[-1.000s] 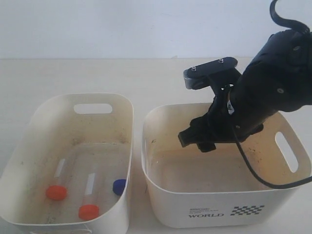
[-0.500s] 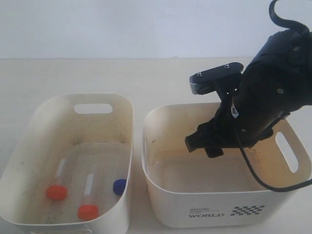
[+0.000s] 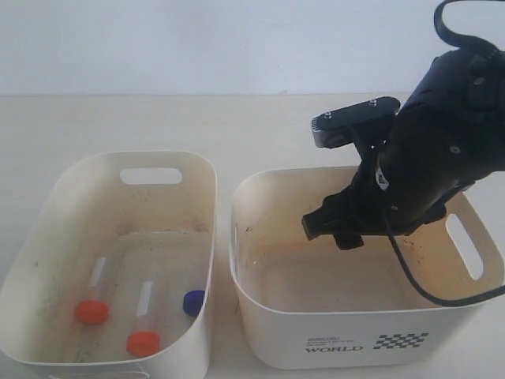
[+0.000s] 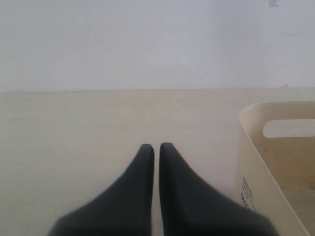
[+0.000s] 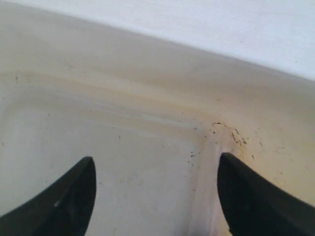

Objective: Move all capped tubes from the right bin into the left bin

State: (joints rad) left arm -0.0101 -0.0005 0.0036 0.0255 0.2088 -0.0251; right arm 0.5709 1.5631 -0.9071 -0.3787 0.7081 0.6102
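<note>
The left bin (image 3: pixel 47 237) holds three capped tubes lying on its floor: two with orange-red caps (image 3: pixel 91 311) (image 3: pixel 143 343) and one with a blue cap (image 3: pixel 193 302). My right gripper (image 3: pixel 330 230) hangs inside the top of the right bin (image 3: pixel 260 316), the one printed "WORLD". In the right wrist view this gripper (image 5: pixel 156 158) is open, with a clear tube on the bin's stained floor (image 5: pixel 142 147) between its fingers. No tube shows in the right bin in the exterior view; the arm hides part of its floor. My left gripper (image 4: pixel 156 147) is shut and empty over the table, and is out of the exterior view.
The two bins stand side by side with a narrow gap between them. In the left wrist view a cream bin wall (image 4: pixel 256 162) with a handle cutout rises beside the left gripper. Bare tabletop (image 3: pixel 197 122) lies behind both bins.
The right arm has shifted a little to the right over the right bin, its gripper still open. The tubes in the left bin have not moved.
</note>
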